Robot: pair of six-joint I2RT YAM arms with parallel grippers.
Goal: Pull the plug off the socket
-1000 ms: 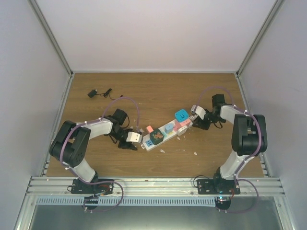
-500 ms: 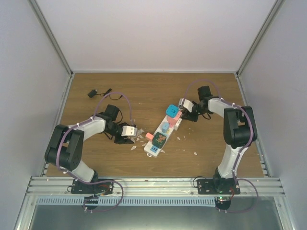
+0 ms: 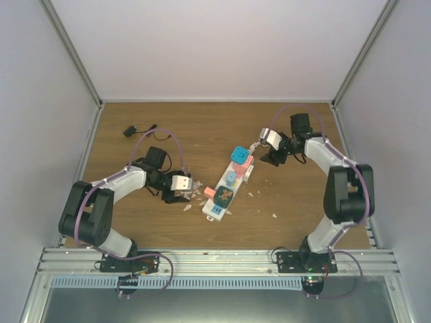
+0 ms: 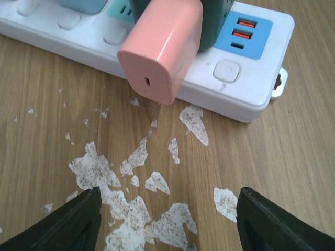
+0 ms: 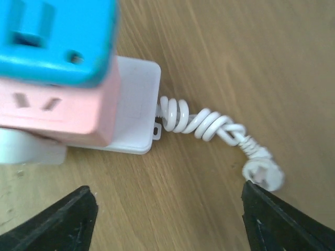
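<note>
Plainly mid-approach, the left gripper [image 4: 167, 209] and right gripper [image 5: 167, 209] gape empty beside the socket [image 3: 227, 183]; next, one must clasp the pink plug [image 4: 159, 52].

A lab test cell: 2 bolted arms, white enclosure walls [image 3: 202, 47], aluminium frame rail [image 3: 215, 259].

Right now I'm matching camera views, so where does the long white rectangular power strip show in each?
Top external: long white rectangular power strip lies diagonally at picture centre.
Left wrist: its blue-USB end crosses the top.
Right wrist: its coiled-cord end, upper left.
Shared landmark: brown wooden tabletop.
</note>
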